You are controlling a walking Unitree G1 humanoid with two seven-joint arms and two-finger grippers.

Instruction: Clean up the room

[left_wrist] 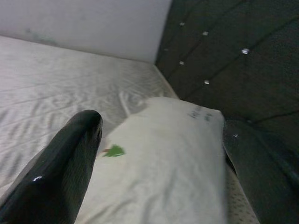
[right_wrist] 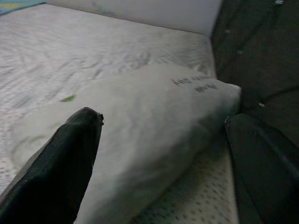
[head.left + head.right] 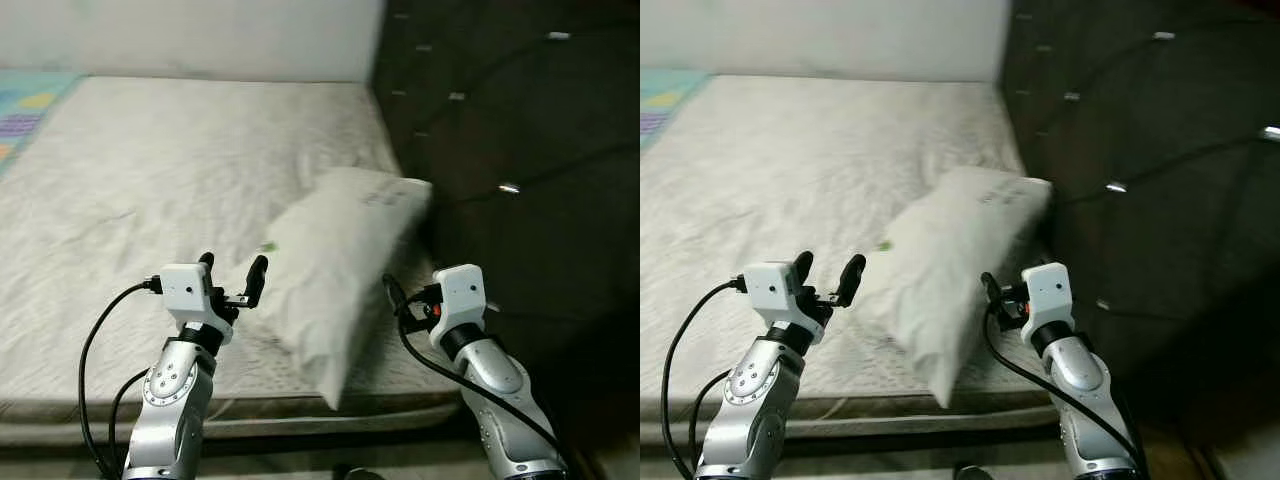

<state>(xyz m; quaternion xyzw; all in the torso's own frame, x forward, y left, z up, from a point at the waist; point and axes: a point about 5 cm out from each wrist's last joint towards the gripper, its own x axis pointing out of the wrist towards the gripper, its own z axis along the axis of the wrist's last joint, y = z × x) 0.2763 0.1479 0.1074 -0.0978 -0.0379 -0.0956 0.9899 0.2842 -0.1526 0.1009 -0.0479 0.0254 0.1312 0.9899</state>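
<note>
Pillow at the mattress's near right corner, both grippers spread before it.

The white pillow (image 3: 340, 265) lies slantwise on the bare mattress (image 3: 150, 170), one end against the dark tufted headboard (image 3: 520, 150), the other overhanging the near edge. The left gripper (image 3: 232, 277) and the right gripper (image 2: 163, 154) flank it, fingers apart, holding nothing. The print on the pillow is too blurred to read.

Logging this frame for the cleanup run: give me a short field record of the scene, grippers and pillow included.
surface: bare mattress, white wall behind it
pillow: white pillow, lying askew near the mattress's front right corner, one end toward the headboard
headboard: dark tufted headboard along the robot's right
left gripper: open, raised over the mattress just left of the pillow, not touching it
right gripper: open, pillow between its fingers' line of sight, at the pillow's right side
held: nothing
</note>
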